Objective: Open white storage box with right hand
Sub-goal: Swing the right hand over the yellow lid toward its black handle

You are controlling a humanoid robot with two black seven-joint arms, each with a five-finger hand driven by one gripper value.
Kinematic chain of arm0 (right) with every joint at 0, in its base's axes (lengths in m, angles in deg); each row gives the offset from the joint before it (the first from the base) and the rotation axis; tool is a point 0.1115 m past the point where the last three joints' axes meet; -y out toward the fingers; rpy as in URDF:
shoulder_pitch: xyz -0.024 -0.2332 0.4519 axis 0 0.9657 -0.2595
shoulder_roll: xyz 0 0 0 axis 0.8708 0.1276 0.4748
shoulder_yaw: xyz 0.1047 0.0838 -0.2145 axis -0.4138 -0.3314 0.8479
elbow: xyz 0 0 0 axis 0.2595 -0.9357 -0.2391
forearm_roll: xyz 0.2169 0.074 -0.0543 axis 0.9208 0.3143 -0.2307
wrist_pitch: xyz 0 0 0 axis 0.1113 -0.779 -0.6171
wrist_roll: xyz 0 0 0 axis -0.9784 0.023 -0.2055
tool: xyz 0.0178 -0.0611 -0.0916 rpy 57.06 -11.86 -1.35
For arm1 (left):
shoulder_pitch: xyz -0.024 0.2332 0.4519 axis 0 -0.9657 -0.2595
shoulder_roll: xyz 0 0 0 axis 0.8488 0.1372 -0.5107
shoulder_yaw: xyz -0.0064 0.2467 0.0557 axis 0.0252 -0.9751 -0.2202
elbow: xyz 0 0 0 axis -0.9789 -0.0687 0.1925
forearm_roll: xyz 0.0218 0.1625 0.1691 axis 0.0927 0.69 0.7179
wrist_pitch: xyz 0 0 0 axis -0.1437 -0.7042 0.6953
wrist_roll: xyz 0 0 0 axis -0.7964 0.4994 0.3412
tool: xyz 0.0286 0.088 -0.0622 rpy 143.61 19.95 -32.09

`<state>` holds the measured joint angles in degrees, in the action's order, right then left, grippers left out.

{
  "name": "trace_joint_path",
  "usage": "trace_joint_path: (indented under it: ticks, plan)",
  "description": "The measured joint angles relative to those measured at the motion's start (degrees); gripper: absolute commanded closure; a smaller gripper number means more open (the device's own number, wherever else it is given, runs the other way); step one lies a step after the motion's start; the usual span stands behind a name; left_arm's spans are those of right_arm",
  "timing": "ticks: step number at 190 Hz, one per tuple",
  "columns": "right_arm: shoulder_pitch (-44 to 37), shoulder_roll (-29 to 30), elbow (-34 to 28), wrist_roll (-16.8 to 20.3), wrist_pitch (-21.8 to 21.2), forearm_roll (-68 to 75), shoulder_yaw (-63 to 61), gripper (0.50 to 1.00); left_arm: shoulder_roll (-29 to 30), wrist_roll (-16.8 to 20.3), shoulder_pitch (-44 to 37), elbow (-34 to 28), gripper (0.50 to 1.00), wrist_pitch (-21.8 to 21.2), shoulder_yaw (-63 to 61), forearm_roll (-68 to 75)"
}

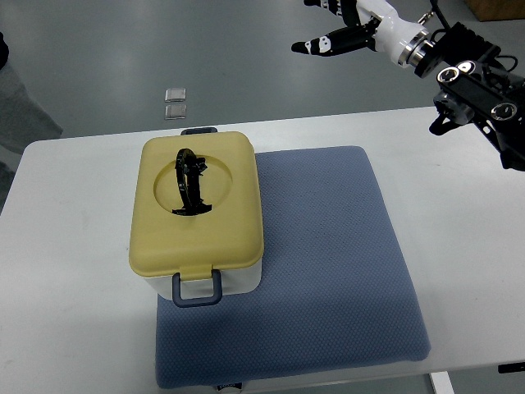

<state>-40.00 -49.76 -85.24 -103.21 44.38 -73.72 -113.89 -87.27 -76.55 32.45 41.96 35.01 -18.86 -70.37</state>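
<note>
A white storage box [197, 283] with yellow lid [197, 213] sits on a blue mat [328, 263] on the table [66, 312]. The right hand [332, 43] hovers open, well apart. The rigid plastic looks light; take hold at the black handle on top of the lid.

Light is bright and even, seemingly from overhead, with no hard glare anywhere. The smooth white table [74, 312] reads almost blown out, a little cooler toward its right end. The white storage box with a pale yellow plastic lid [197, 209] casts only a soft, narrow shadow at its base onto the blue textured fabric mat [328, 263]. The mat's weave stays crisp, so focus holds across the middle. The grey glossy floor [205, 49] shows faint, diffuse sheen. The black-and-white right robot hand [332, 43] at the top edge looks slightly soft. Straight edges bow mildly near the corners.
</note>
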Motion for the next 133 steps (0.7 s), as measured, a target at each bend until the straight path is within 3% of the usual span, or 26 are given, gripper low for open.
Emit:
trace_joint_path:
  ticks: [65,99,133]
  plan:
    - [-11.7,-1.3,-12.7,-2.2,-9.1,-22.1,3.7,0.576,0.0,0.0,0.0,0.0,0.500,0.0,0.0,0.0]
    - [-17.3,0.4,-14.5,-2.6,-14.9,-28.3,6.8,0.576,0.0,0.0,0.0,0.0,0.500,0.0,0.0,0.0]
    - [-21.6,4.8,-14.2,-2.7,-15.4,-34.0,13.0,0.576,0.0,0.0,0.0,0.0,0.500,0.0,0.0,0.0]
